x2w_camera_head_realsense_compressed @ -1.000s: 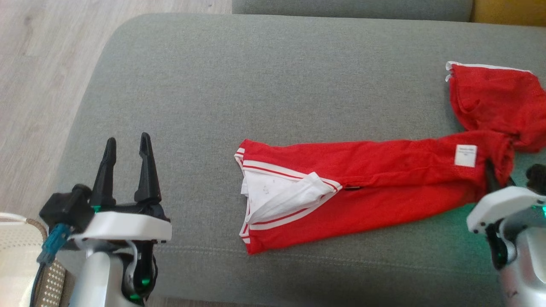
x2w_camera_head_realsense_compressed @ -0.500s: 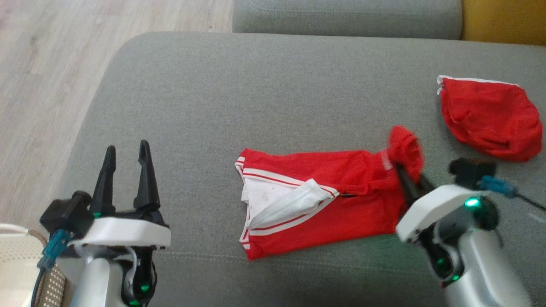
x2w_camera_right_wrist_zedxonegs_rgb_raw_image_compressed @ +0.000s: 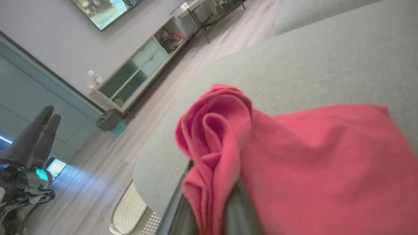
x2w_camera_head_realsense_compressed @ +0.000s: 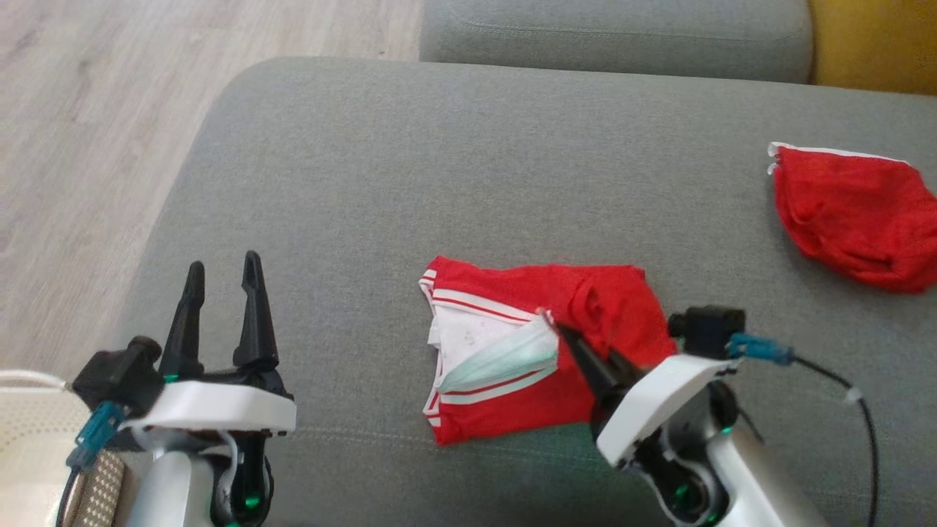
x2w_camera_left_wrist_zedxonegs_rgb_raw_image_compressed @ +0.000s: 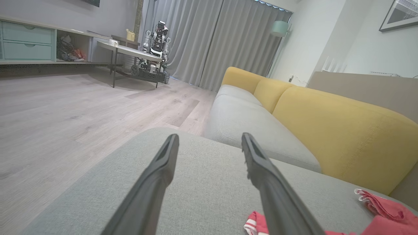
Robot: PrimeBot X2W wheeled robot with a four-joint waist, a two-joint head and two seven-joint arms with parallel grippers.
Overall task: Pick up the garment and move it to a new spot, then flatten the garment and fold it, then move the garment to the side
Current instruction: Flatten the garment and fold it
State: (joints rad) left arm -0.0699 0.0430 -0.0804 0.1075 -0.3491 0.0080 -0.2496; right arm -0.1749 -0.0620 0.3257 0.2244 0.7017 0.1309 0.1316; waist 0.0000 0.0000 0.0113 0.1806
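Observation:
A red garment (x2w_camera_head_realsense_compressed: pixel 607 300) with white striped trim lies doubled over on the grey sofa cushion (x2w_camera_head_realsense_compressed: pixel 439 183). Its white inner part shows on the left side. My right gripper (x2w_camera_head_realsense_compressed: pixel 565 335) is shut on a bunched red fold of the garment (x2w_camera_right_wrist_zedxonegs_rgb_raw_image_compressed: pixel 310 156), held above the white trim; cloth wraps over its fingers (x2w_camera_right_wrist_zedxonegs_rgb_raw_image_compressed: pixel 240 212). My left gripper (x2w_camera_head_realsense_compressed: pixel 223 267) stands open to the left of the garment, nothing between its fingers. From the left wrist, that gripper (x2w_camera_left_wrist_zedxonegs_rgb_raw_image_compressed: pixel 209 138) points over bare cushion, with the garment's striped edge (x2w_camera_left_wrist_zedxonegs_rgb_raw_image_compressed: pixel 256 225) low at the right.
A second red cloth (x2w_camera_head_realsense_compressed: pixel 856 219) lies crumpled at the cushion's far right. A yellow backrest (x2w_camera_left_wrist_zedxonegs_rgb_raw_image_compressed: pixel 343 130) runs along the sofa's right side. A white perforated basket (x2w_camera_head_realsense_compressed: pixel 29 432) stands by the cushion's near left corner. Wooden floor (x2w_camera_head_realsense_compressed: pixel 88 132) lies past the left edge.
My right gripper has swept left with the garment's right end, laying it over the left half, so the garment is now about half as long. The left gripper stayed put.

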